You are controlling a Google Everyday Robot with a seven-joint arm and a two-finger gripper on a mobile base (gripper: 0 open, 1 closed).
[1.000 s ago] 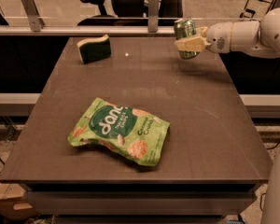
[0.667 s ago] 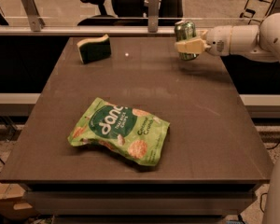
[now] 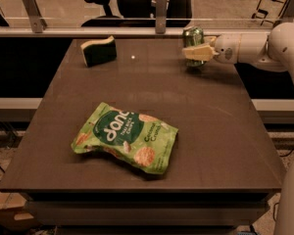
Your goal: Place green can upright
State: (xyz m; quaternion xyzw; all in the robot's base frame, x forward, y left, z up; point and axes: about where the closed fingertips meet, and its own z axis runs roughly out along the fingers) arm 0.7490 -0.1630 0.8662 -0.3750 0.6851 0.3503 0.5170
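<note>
Reaches in from the right edge, upper right of the frame: white arm (image 3: pixel 252 47), rounded elbow far right, forearm held level and pointing left. Ends in the pincer (image 3: pixel 192 52), just right of top centre, pale fingers (image 3: pixel 202 53) clamped on the can (image 3: pixel 192 35). More white body along the lower right edge.

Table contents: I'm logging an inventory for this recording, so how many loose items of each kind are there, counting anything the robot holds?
Drink cans: 1, the green can, held in the gripper over the far right of the table
Sponges: 1, the sponge, far left
Snack bags: 1, the snack bag, lying flat near the front
Total: 3
</note>
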